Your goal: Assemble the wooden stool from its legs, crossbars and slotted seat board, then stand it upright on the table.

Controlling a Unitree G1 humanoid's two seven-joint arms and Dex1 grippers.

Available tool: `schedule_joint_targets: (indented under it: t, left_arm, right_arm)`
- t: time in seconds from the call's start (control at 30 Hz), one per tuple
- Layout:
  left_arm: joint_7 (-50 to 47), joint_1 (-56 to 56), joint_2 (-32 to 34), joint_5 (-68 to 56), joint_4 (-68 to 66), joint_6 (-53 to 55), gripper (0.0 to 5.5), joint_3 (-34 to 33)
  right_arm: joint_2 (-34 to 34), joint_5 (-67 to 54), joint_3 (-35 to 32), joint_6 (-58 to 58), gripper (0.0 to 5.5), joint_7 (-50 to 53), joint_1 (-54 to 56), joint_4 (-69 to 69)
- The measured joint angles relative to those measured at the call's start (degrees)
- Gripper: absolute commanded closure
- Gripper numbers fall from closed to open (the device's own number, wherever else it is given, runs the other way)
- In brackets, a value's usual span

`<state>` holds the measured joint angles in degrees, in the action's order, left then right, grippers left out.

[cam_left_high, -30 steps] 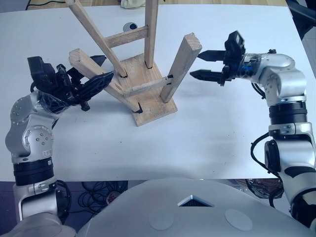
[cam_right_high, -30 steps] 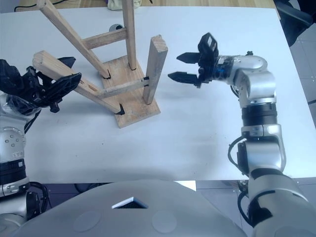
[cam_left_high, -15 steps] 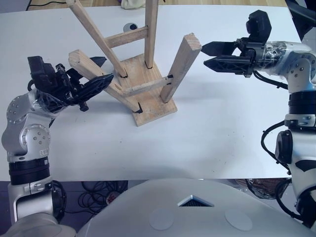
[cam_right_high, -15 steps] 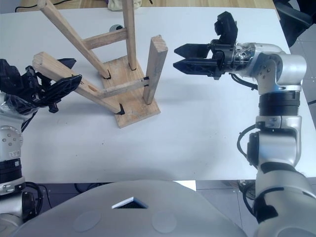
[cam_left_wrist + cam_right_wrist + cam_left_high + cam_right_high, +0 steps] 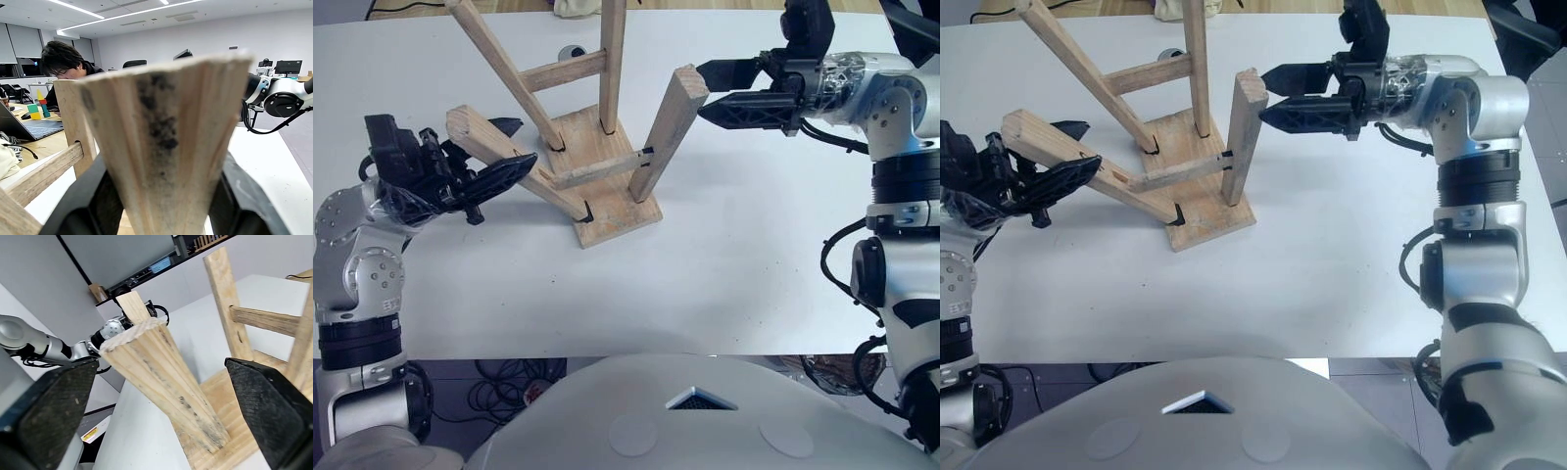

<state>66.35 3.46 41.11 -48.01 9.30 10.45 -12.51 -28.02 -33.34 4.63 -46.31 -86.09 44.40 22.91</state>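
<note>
We find the pale wooden stool point(image 5: 607, 186) seat-down on the white bench point(image 5: 724, 284), our left hand point(image 5: 517, 147) clamped on its slanted leg point(image 5: 478, 131), our open right hand point(image 5: 702, 89) straddling the top of the upright leg point(image 5: 664, 142) nearest it

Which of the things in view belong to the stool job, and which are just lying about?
Belong: seat board; crossbars; left gripper, jaws shut on near left leg; right gripper, jaws open around near right leg.
Lying about: small round object behind the seat board; pale cloth at the table far edge.
</note>
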Motion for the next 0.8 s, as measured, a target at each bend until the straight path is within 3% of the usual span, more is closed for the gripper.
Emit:
schedule_joint_targets:
  t: [0.33,0.57,0.8]
  left_arm:
    - [-2.1,2.6,0.8,1.3,3.9,-4.1,3.49,1.6]
    - [-4.7,2.7,1.6,3.1,5.9,-4.6,3.49,4.1]
    - [-6.6,-3.6,4.1,4.6,5.3,0.7,3.49,8.1]
  right_arm:
    - [0.5,0.0,0.8,-0.3,2.89,-1.3,0.3,-0.2]
    - [0.0,0.4,1.9,0.5,2.99,-1.0,0.1,-2.6]
    - [-4.3,5.1,4.4,8.5,3.25,-1.1,-1.4,-8.3]
